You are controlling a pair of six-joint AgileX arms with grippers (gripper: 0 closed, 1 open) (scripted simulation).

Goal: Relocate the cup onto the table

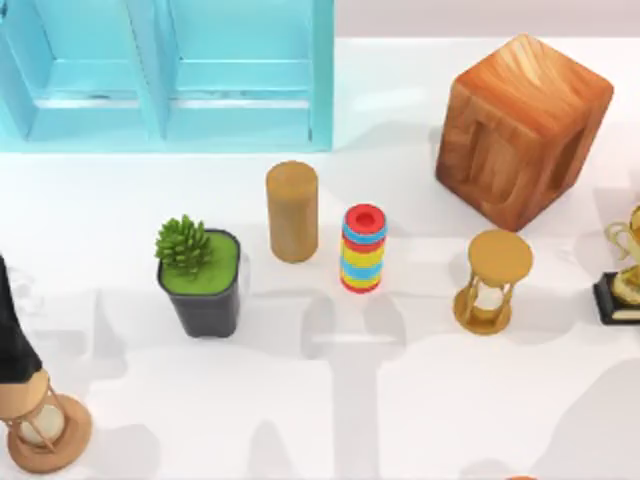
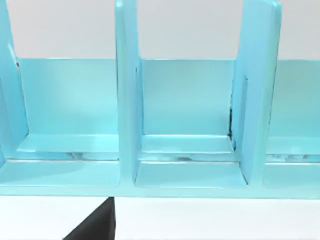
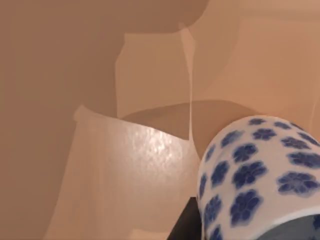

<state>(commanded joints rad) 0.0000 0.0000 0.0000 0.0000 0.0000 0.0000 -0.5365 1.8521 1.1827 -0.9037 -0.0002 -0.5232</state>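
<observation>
The cup point(image 3: 260, 175), white with blue flower prints, sits very close in the right wrist view, tilted, with its rim toward the frame's corner. A dark part of my right gripper point(image 3: 184, 225) lies against its side. Behind it is a tan glossy surface crossed by shadows. The table point(image 1: 330, 400) is the glossy white surface in the top view. My left arm point(image 1: 10, 320) stands at the table's left edge. A black part of the left gripper point(image 2: 95, 227) faces the turquoise cabinet point(image 2: 190, 125).
On the table stand a turquoise cabinet point(image 1: 170, 70) at the back left, a wooden cube point(image 1: 520, 130), a tan cylinder point(image 1: 292, 210), a ring stack point(image 1: 363, 248), a potted plant point(image 1: 200, 270), two hourglasses point(image 1: 492, 280) point(image 1: 45, 430) and a trophy point(image 1: 625, 270).
</observation>
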